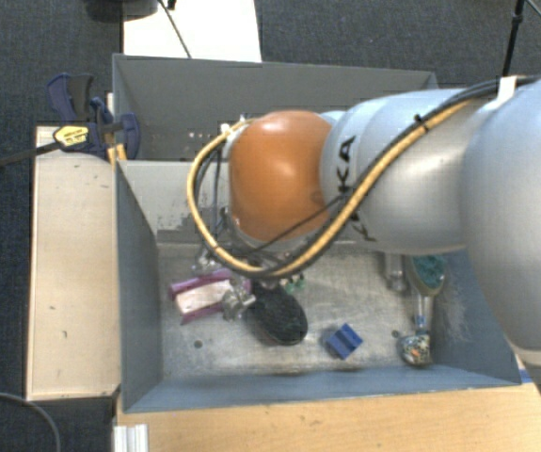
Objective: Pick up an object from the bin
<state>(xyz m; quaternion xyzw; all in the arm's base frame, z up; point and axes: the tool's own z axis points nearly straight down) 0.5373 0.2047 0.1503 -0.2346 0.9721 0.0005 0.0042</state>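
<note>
Grey metal bin on dark carpet. Whether the pincer is open or closed, I cannot tell; just left of it lies a pink packet, long axis pointing toward it.

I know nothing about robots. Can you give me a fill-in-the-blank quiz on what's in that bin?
The small block lying in the bin is ____ in colour.
The pink packet lies to the ____ of the black oval thing in the camera view.
The round cover on the arm's wrist is ____.
Missing words: blue; left; orange.
</note>
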